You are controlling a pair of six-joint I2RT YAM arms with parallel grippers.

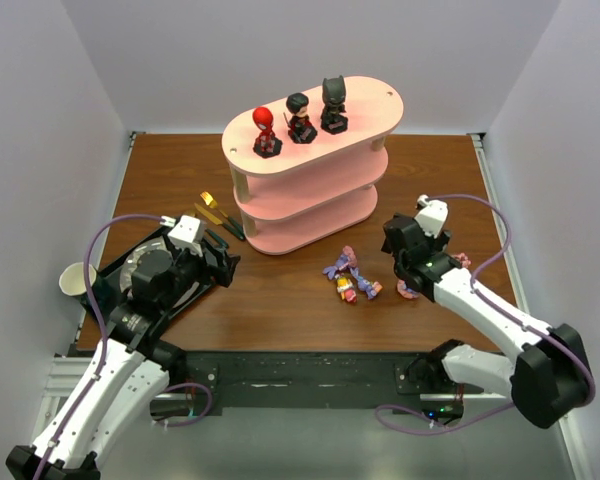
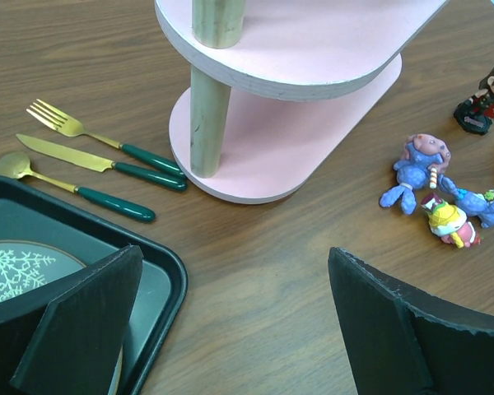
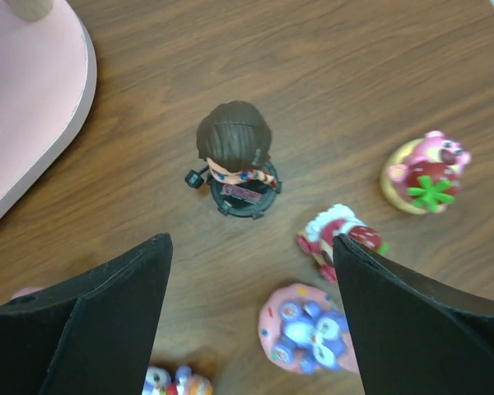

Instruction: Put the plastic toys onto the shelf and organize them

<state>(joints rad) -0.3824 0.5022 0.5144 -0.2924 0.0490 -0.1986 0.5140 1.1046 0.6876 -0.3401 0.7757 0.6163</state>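
Observation:
The pale pink shelf [image 1: 315, 200] stands at the back centre; three big-headed figures stand on its top board: red [image 1: 266, 131], dark-haired [image 1: 300, 117] and black [image 1: 333, 105]. Purple and blue pony toys [image 1: 348, 275] lie on the table in front of it. My right gripper [image 3: 252, 240] hangs open, pointing down over a group of toys: a brown-haired figure [image 3: 235, 156] upright ahead of the fingertips, a pink donut toy [image 3: 313, 329] low between the fingers, a red-and-white toy [image 3: 337, 239] by the right finger, and a pink bear [image 3: 424, 171]. My left gripper [image 2: 235, 251] is open over the edge of a black tray.
A black tray [image 2: 160, 271] with a snowflake plate lies under my left finger. Gold and green cutlery [image 2: 107, 156] lies between the tray and the shelf's post [image 2: 210, 107]. A paper cup [image 1: 73, 280] stands at the left table edge.

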